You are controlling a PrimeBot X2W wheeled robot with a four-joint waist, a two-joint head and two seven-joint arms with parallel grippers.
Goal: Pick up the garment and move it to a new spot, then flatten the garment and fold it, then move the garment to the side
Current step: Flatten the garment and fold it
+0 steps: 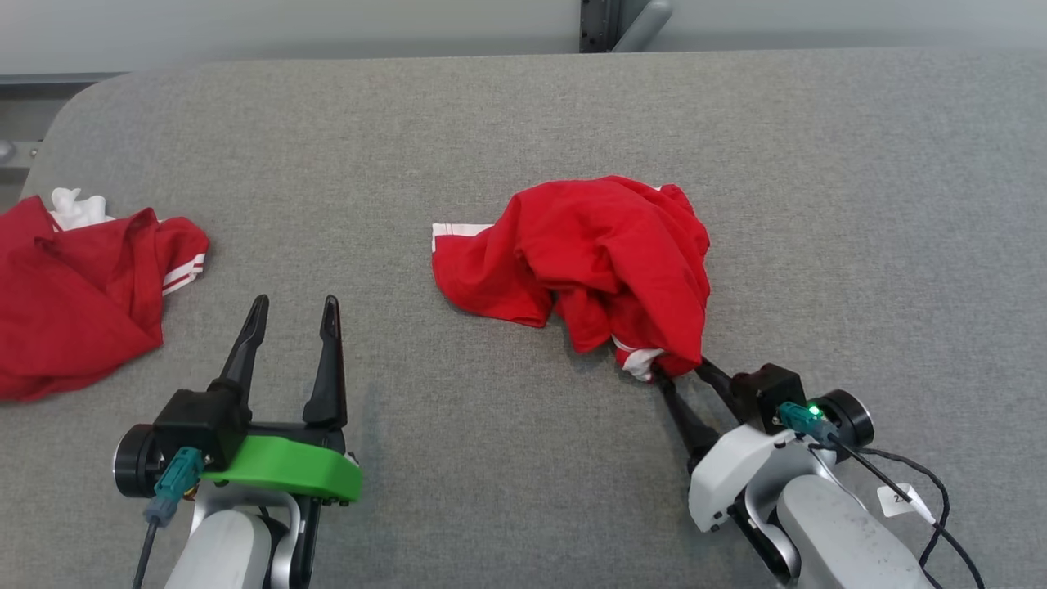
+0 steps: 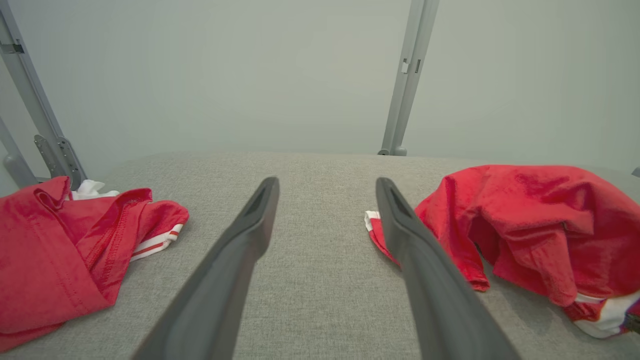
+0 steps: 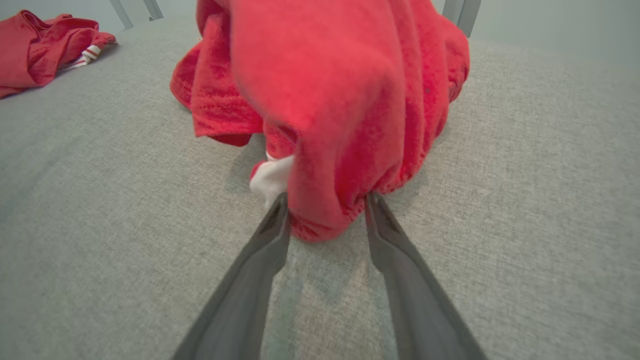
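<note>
A grey, cloth-covered worktop point(image 1: 523, 123) spreads across the head view, with a pale wall and grey metal posts point(image 2: 407, 75) behind its far edge. At the left edge of the frame lies a second red shirt point(image 1: 74, 294) with white-striped cuffs, crumpled, and a scrap of white cloth point(image 1: 78, 206) peeks out at its top. It lies well apart from the work. In the lower left the left pincer point(image 1: 295, 303) sits low over bare worktop with its jaws spread wide and nothing between them; a green cover point(image 1: 286, 466) sits on its wrist. No object lies between it and either piece of clothing. A black cable with a white tag point(image 1: 900, 499) trails from the right arm in the lower right corner. The garment point(image 1: 605, 254) lies near the middle of the frame, slightly right of centre. It is a red heap bunched high and folded over itself, with a flat white-striped cuff point(image 1: 458, 231) sticking out toward the left. A white band point(image 1: 638, 360) shows at its lower edge. The right pincer point(image 1: 677, 372) reaches up from the lower right into that lower edge. Its two fingers stand apart on either side of a hanging fold of red cloth and touch it. I cannot tell whether they are pinching the fold or merely flanking it.
</note>
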